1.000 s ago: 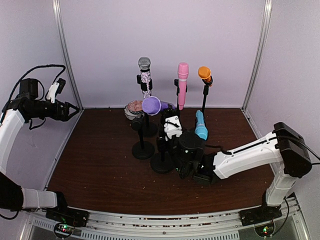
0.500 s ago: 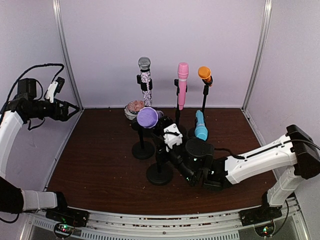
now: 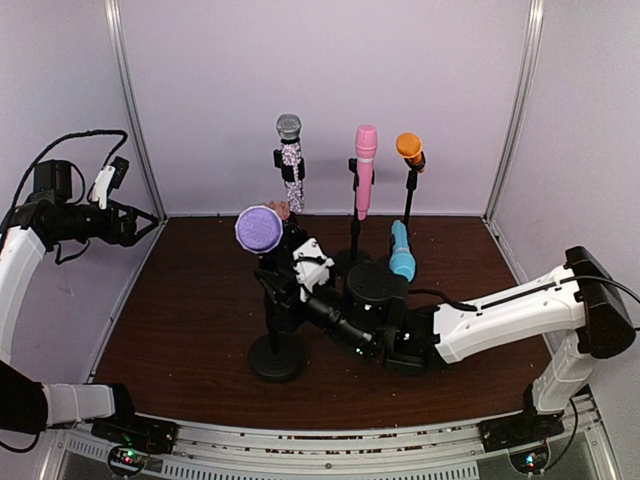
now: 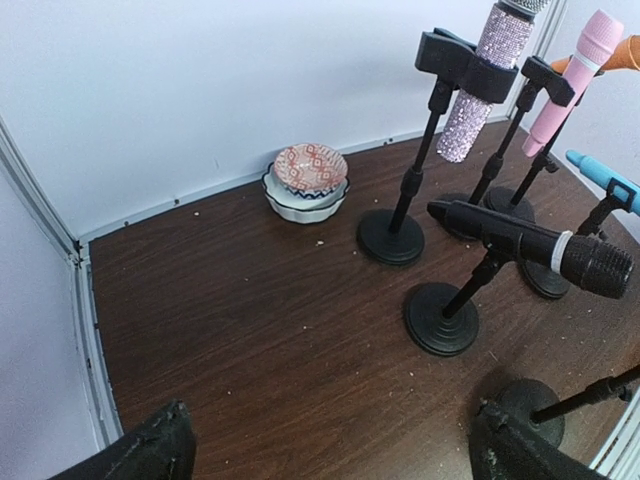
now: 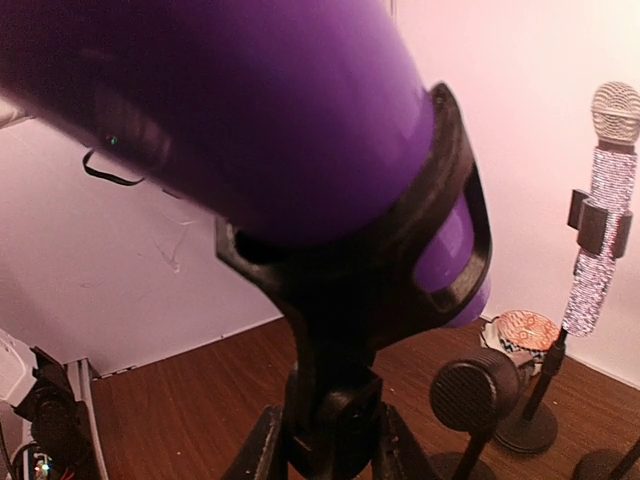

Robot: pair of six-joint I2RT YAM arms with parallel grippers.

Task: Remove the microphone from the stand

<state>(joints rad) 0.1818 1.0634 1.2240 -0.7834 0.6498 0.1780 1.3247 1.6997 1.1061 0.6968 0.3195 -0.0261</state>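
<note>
A purple microphone sits tilted in the black clip of its stand, its head facing up and forward. The stand's round base hangs just above the brown table. My right gripper is shut on the stand's joint just under the clip. In the right wrist view the purple microphone fills the top, the clip holds it, and my right gripper clamps the joint from both sides. My left gripper is open and empty, high at the far left; its own view looks across the table at the stands and bowls.
Other stands hold a glitter microphone, a pink one, an orange one, a blue one and a black one. Stacked bowls sit by the back wall. White walls close in the table.
My right gripper has lifted and carried the purple microphone's stand leftward and toward the front edge, away from the other stands. The microphone head swung left. The left arm has barely moved.
</note>
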